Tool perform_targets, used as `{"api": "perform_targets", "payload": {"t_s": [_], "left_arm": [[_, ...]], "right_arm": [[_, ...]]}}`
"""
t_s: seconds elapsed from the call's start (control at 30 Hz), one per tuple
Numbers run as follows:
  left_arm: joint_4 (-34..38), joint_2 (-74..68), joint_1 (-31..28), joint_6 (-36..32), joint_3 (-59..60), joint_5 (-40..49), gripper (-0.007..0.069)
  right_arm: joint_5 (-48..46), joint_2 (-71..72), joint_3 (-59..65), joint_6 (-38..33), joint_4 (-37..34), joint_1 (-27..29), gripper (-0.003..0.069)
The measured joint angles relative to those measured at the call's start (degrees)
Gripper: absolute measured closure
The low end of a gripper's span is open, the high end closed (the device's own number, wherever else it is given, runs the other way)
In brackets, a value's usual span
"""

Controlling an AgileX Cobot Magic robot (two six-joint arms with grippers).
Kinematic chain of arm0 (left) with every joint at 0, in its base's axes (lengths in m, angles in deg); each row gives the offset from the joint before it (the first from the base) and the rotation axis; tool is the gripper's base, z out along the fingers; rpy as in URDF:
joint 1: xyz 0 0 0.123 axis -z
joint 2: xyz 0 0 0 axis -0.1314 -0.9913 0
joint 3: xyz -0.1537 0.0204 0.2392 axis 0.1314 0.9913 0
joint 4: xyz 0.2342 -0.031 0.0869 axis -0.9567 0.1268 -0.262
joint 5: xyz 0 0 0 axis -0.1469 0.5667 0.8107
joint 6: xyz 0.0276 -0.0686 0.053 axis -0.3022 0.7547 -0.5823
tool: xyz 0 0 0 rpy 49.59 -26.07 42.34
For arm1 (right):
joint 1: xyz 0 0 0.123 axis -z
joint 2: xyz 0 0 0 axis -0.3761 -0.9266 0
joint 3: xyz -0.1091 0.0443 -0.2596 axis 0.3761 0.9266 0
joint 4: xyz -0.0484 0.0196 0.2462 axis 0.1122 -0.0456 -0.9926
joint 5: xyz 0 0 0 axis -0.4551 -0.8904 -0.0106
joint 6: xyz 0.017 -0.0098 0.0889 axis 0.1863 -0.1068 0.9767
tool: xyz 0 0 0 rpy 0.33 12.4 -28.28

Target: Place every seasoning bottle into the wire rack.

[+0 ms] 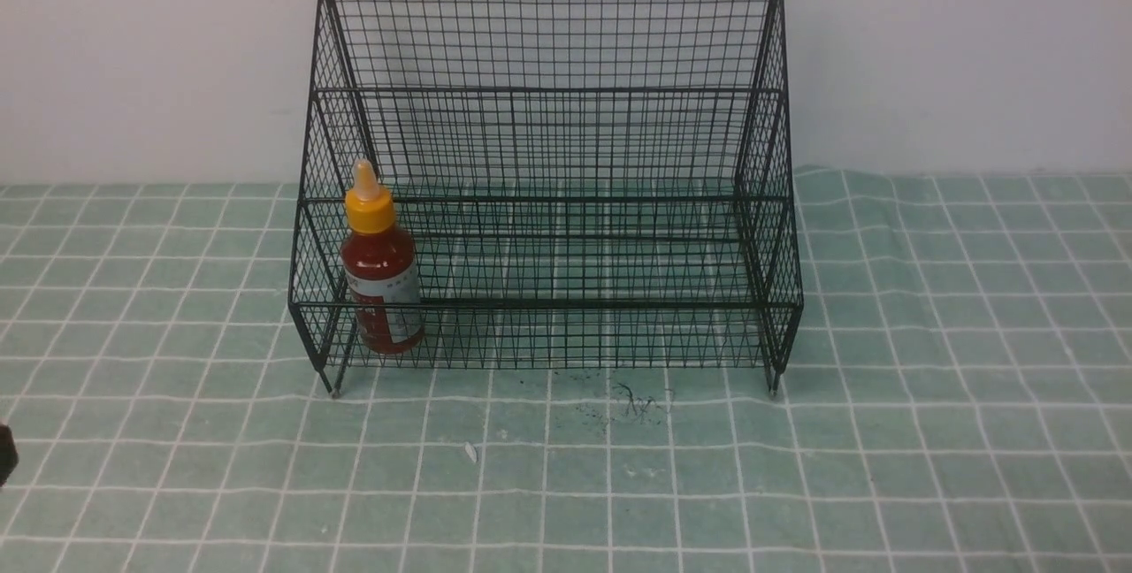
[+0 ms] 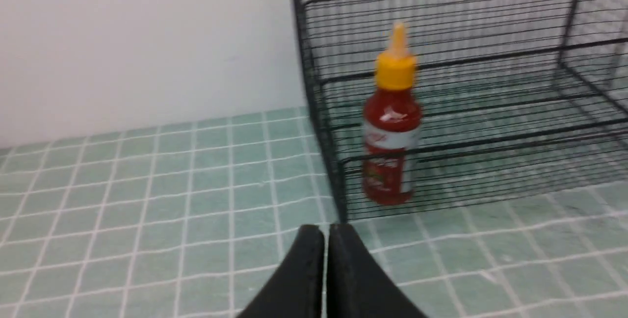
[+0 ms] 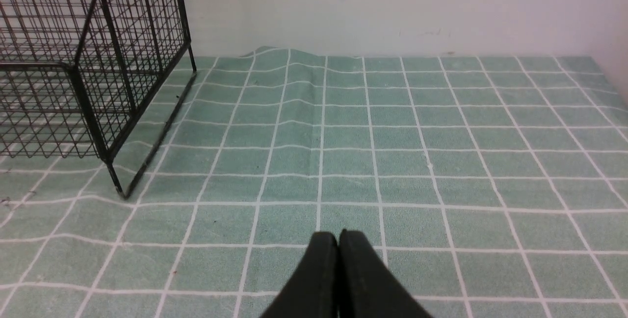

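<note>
Since the seasoning bottle (image 1: 380, 265) is standing upright inside the wire rack (image 1: 546, 175) at its left end on the lowest tier, I'd guess the job is basically done, at least for any bottle the front camera can see. Bottle sits just behind the low front mesh, cap and nozzle poking above it, so it looks pretty stable. Nothing else on the green checked tablecloth (image 1: 929, 431) except some dark scribbly marks (image 1: 632, 403) in front of the rack.

Left wrist cam: the left gripper (image 2: 326, 269) has its fingers pressed together, holding nothing, hanging near the rack's left front corner. Bottle's a bit blurry but clearly behind the wires.

Right wrist cam: right gripper (image 3: 337, 271) closed up too, empty, off past the rack's right side. Just cloth with a wrinkle (image 3: 274, 55) by the wall, no obstacles.
</note>
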Motion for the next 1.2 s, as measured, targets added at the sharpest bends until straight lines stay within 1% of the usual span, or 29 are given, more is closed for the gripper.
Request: {"api": "perform_targets", "payload": {"t_s": [0.03, 0.1, 0.2, 0.27, 0.33, 0.4, 1.2], "left_arm": [[0.0, 2.7, -1.4, 0.0, 4.8, -2.8, 0.0631], [0.0, 5.5, -3.0, -0.2, 9.7, -5.9, 0.0631], [0.0, 9.3, -3.9, -0.4, 16.5, -8.0, 0.0631], [-0.1, 10.7, -4.0, -0.4, 19.1, -7.4, 0.0631], [-0.1, 11.1, -4.0, -0.4, 19.5, -4.1, 0.0631], [-0.1, 11.1, -4.0, -0.5, 19.5, -3.0, 0.0631], [-0.1, 11.1, -4.0, -0.5, 19.5, -3.0, 0.0631]], "right_arm": [[0.0, 0.0, 0.0, 0.0, 0.0, 0.0, 0.0673], [0.0, 0.0, 0.0, 0.0, 0.0, 0.0, 0.0673], [0.0, 0.0, 0.0, 0.0, 0.0, 0.0, 0.0673], [0.0, 0.0, 0.0, 0.0, 0.0, 0.0, 0.0673], [0.0, 0.0, 0.0, 0.0, 0.0, 0.0, 0.0673], [0.0, 0.0, 0.0, 0.0, 0.0, 0.0, 0.0673], [0.0, 0.0, 0.0, 0.1, 0.0, 0.0, 0.0673]]}}
